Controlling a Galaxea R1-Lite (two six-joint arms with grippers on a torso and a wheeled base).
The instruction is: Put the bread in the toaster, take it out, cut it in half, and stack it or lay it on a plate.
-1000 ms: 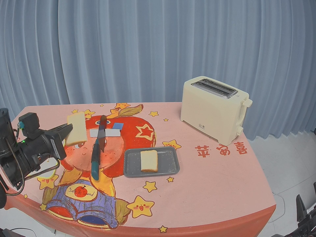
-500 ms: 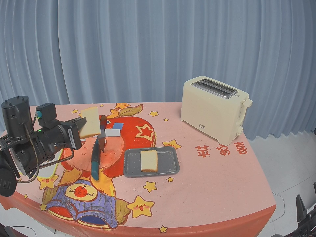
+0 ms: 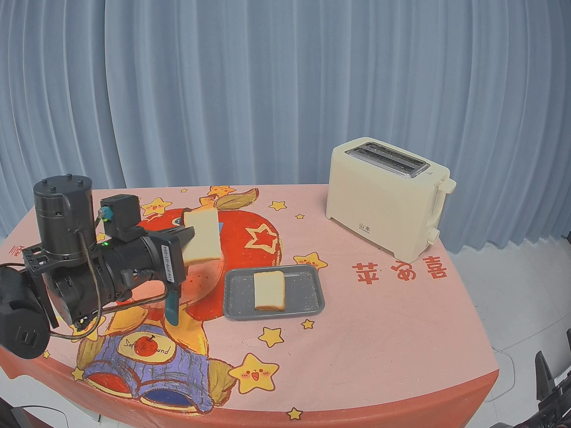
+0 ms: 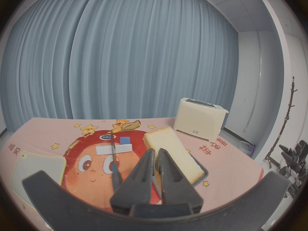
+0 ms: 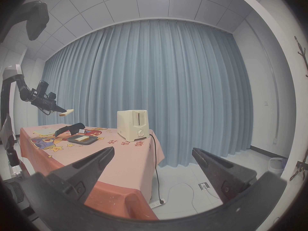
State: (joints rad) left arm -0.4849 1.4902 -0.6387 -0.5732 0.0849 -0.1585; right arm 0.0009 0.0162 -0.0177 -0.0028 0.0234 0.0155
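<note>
Left gripper [image 3: 183, 240]: pinched tight on a half slice of bread [image 3: 203, 236], up in the air over the table.
Held bread: its long side sticks out past the fingers, pointing to the right.
Plate [image 3: 233, 304]: just right of the held bread, a bit nearer and lower down. Another half slice [image 3: 269, 290] lies flat in it.
Next move: I think right and down, to lay it on that one.
Right gripper [image 5: 152, 151]: wide apart, holding nothing, well off to the right of the table.
Nearer arm: the left one.
</note>
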